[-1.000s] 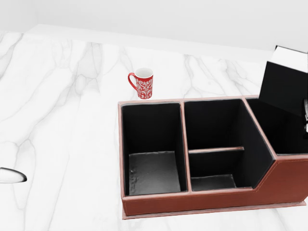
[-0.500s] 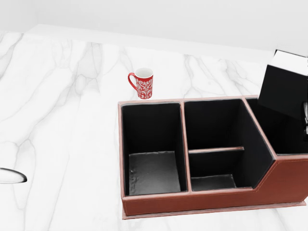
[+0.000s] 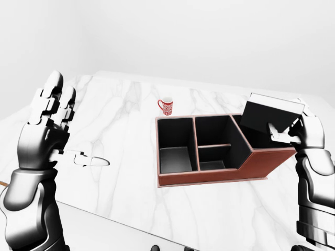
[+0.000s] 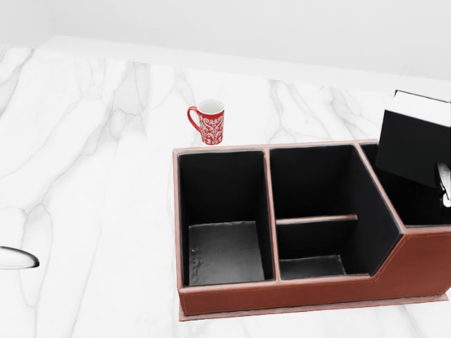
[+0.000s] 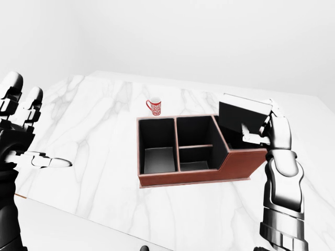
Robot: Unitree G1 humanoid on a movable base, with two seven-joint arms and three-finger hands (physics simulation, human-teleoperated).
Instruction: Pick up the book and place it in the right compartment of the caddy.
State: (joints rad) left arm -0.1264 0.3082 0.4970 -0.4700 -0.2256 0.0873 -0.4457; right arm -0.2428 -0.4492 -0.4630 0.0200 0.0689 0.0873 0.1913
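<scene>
Our left hand (image 3: 49, 123) is up over the table (image 3: 120, 157) with fingers spread, holding nothing. The caddy (image 3: 220, 175) sits mid-table, right compartment still empty. Our right hand (image 5: 275, 133) is clamped on the book (image 5: 242, 116), tilted right above that compartment, long axis roughly left-right, sloping. So pickup's done, looks like lowering and letting go are left.
</scene>
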